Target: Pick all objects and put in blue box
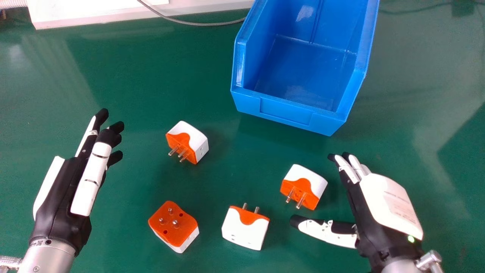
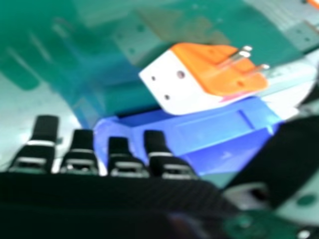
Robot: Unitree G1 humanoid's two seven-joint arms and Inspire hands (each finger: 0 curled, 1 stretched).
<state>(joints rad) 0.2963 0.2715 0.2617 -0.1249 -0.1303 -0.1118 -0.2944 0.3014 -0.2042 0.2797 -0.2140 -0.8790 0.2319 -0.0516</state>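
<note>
In the head view my right hand (image 1: 390,201) is open at the right, its thumb extended below an orange and white plug adapter (image 1: 304,186) that lies just left of its fingers. My left hand (image 1: 72,182) is open at the left, holding nothing. Another adapter (image 1: 187,141) lies nearer the middle, a third (image 1: 173,226) has its pins upward, and one more (image 1: 245,227) stands near the front. The blue box (image 1: 290,110) is at the back with a bare floor. In the right hand view an adapter (image 2: 199,79) is beyond my right hand's fingers (image 2: 118,149), not touching them.
The green table (image 1: 132,87) carries everything. Along the back left edge lies a white object (image 1: 94,11), with a grey cable (image 1: 197,24) running from it toward the blue box. The box's raised side walls flank its lower front edge.
</note>
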